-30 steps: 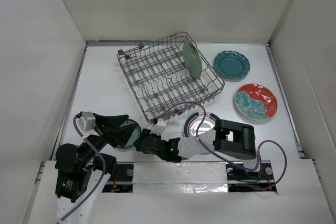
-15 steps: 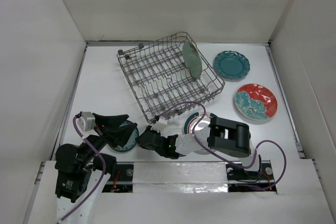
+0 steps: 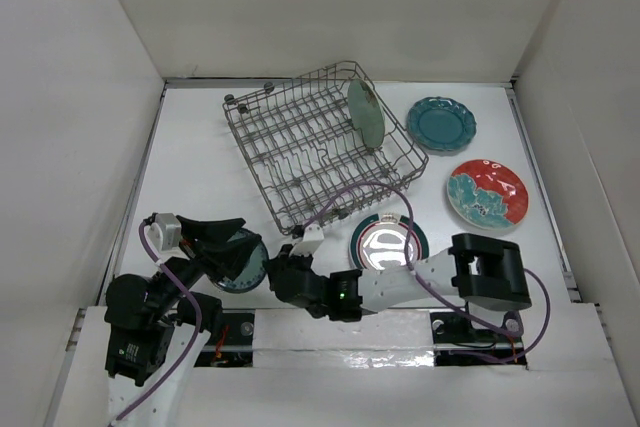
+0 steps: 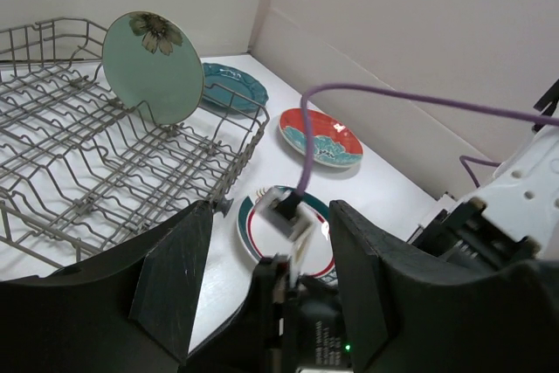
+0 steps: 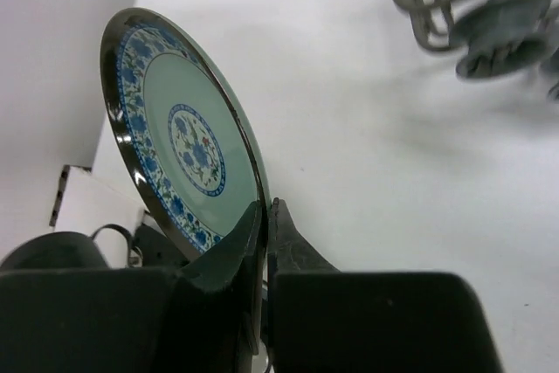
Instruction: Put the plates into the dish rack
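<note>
The small white plate with a teal-blue pattern [image 3: 246,265] [image 5: 179,141] is near the table's front left, tilted up on edge. My right gripper [image 3: 274,273] [image 5: 265,216] is shut on its rim. My left gripper [image 3: 226,245] [image 4: 271,281] stands open right beside that plate, with the right arm's wrist showing between its fingers. The dish rack [image 3: 310,147] [image 4: 87,155] holds the pale green plate [image 3: 366,113] [image 4: 153,67] upright. The ringed plate [image 3: 385,240] [image 4: 253,226], the scalloped teal plate [image 3: 441,124] [image 4: 231,85] and the red-and-teal floral plate [image 3: 486,193] [image 4: 320,139] lie flat on the table.
White walls close in the table on three sides. A purple cable [image 3: 360,202] [image 4: 393,95] loops from the right arm over the rack's near corner. One rack wheel [image 5: 502,28] sits close to the held plate.
My right gripper has closed on the small plate's rim, and the right arm's elbow has swung to the right. The left gripper has stayed open in place.
</note>
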Controlling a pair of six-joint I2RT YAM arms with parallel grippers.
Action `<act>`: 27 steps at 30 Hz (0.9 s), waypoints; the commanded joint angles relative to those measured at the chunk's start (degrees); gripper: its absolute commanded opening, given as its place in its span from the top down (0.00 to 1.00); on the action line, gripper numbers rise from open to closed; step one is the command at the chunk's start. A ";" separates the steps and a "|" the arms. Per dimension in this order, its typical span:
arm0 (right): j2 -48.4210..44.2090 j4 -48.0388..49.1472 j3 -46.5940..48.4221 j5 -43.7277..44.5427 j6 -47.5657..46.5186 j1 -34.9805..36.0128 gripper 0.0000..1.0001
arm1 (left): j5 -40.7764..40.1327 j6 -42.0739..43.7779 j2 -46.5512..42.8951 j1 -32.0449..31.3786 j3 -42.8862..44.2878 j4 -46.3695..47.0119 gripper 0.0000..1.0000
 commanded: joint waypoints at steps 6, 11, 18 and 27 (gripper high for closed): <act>-9.92 3.68 1.47 16.87 -20.65 -0.64 1.00 | 0.41 0.89 -3.26 -0.41 0.55 4.37 0.49; -15.01 5.78 0.78 14.87 -32.42 -10.39 1.00 | 0.41 0.46 -4.49 -0.41 1.17 3.84 0.52; -15.47 2.74 8.56 8.45 -49.58 -30.43 1.00 | 0.41 0.98 -4.66 -0.41 0.73 3.75 0.52; -2.64 -3.88 20.71 5.21 -64.43 -43.88 1.00 | 0.41 1.16 -4.05 -0.41 0.38 3.57 0.52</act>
